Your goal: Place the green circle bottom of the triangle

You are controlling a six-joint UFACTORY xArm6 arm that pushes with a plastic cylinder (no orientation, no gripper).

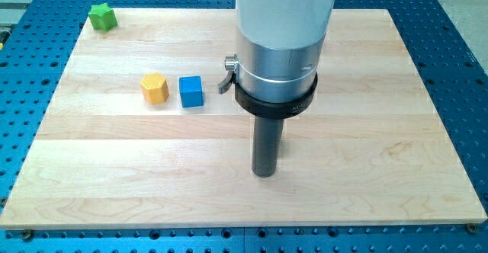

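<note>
My tip (264, 174) rests on the wooden board (366, 192) a little right of the view's middle, touching no block. A green block (101, 16) lies at the board's top left corner; its exact shape is hard to make out. A yellow hexagonal block (155, 88) and a blue cube (191, 91) lie side by side, left of and above my tip. No triangle shows; the arm's wide body (284, 32) hides part of the board's top middle.
The board lies on a blue perforated table (457, 47). A small grey lever (227, 74) sticks out of the arm's collar on the view's left side.
</note>
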